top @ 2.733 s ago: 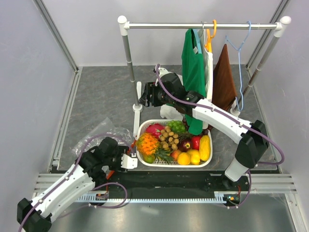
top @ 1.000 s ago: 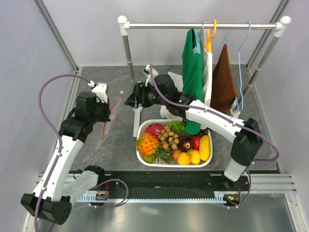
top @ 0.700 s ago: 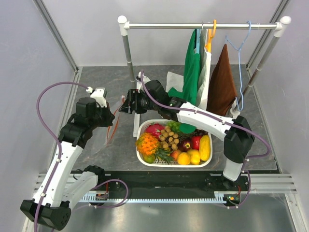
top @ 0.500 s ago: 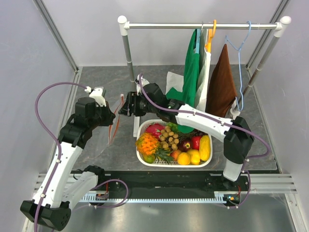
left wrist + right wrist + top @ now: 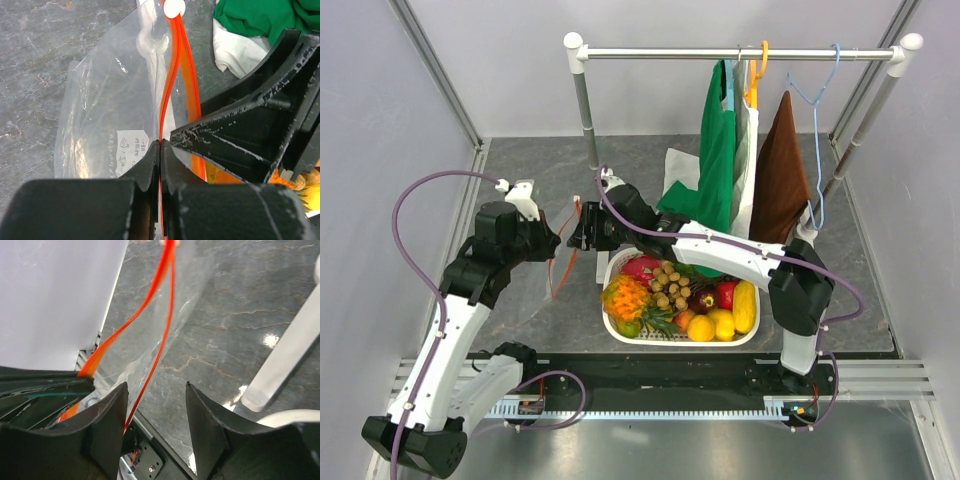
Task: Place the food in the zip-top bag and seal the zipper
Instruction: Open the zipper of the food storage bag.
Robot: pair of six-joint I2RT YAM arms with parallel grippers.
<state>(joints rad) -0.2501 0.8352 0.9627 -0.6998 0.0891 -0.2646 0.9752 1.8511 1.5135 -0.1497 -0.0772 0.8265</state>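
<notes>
The zip-top bag point(image 5: 552, 285) hangs clear and floppy above the table. My left gripper point(image 5: 552, 243) is shut on one lip of its orange-red zipper point(image 5: 172, 75). The white slider tab point(image 5: 174, 7) sits at the strip's far end. The mouth gapes, and the two strips part in the right wrist view. My right gripper point(image 5: 156, 410) is open, with the other strip point(image 5: 165, 305) running between its fingers, close to the left finger point(image 5: 107, 425). The food lies in the white basket point(image 5: 680, 343): an orange pineapple point(image 5: 626, 298) and yellow lemon-like pieces point(image 5: 720, 322).
A clothes rack stands behind the basket, its left post point(image 5: 588, 110) close to my right gripper point(image 5: 577, 238). A green garment point(image 5: 720, 130) and a brown cloth point(image 5: 782, 165) hang from it. Several other toy fruits fill the basket.
My right gripper has moved left to the bag's mouth and its fingers have narrowed around one strip. My left arm, low at first, has lifted the bag and now holds it still.
</notes>
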